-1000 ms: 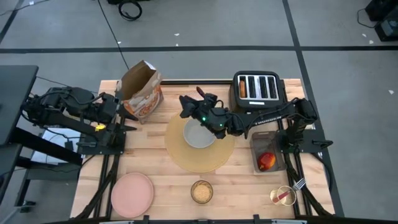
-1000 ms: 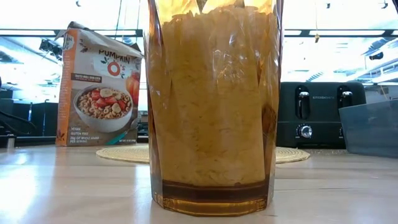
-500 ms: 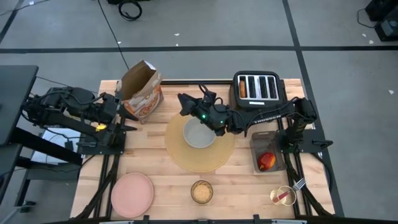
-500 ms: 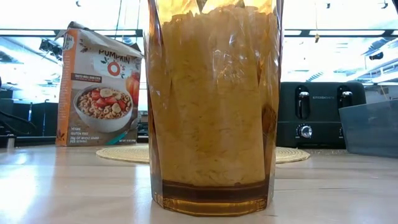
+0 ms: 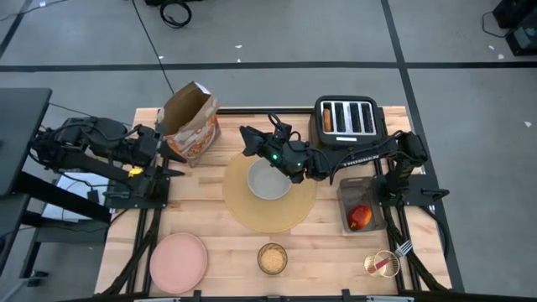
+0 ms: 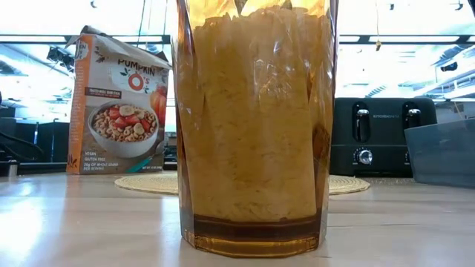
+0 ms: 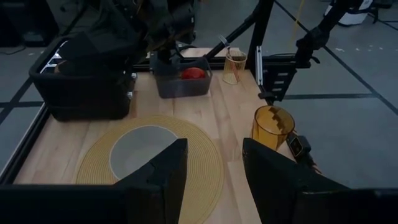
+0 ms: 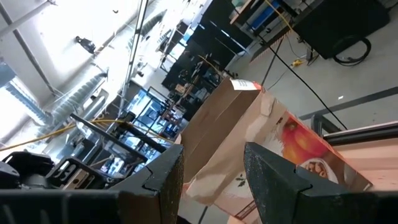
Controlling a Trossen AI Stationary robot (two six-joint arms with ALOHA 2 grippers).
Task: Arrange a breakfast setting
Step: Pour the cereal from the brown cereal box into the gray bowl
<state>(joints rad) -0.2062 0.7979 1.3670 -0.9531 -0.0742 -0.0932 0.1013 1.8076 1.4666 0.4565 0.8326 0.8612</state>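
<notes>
Nearest your front edge of the worktop (image 5: pixel 226 252) you have the pink plate (image 5: pixel 179 258) at the left, the amber glass (image 5: pixel 272 258) in the middle and the red-handled fork (image 5: pixel 391 262) standing in a small wire cup at the right. Just behind, the apple (image 5: pixel 360 216) lies in a grey bin (image 5: pixel 362 204). At mid-worktop the grey bowl (image 5: pixel 268 180) sits on the tan placemat (image 5: pixel 269 194). Your right gripper (image 5: pixel 249 143) hangs just past the bowl's far rim, its fingers (image 8: pixel 273 180) apart and holding nothing. Your left gripper (image 5: pixel 172 158) waits at the left edge beside the cereal bag (image 5: pixel 190 122), fingers (image 7: pixel 158 177) apart. The toaster (image 5: pixel 348 122) stands at the far right.
</notes>
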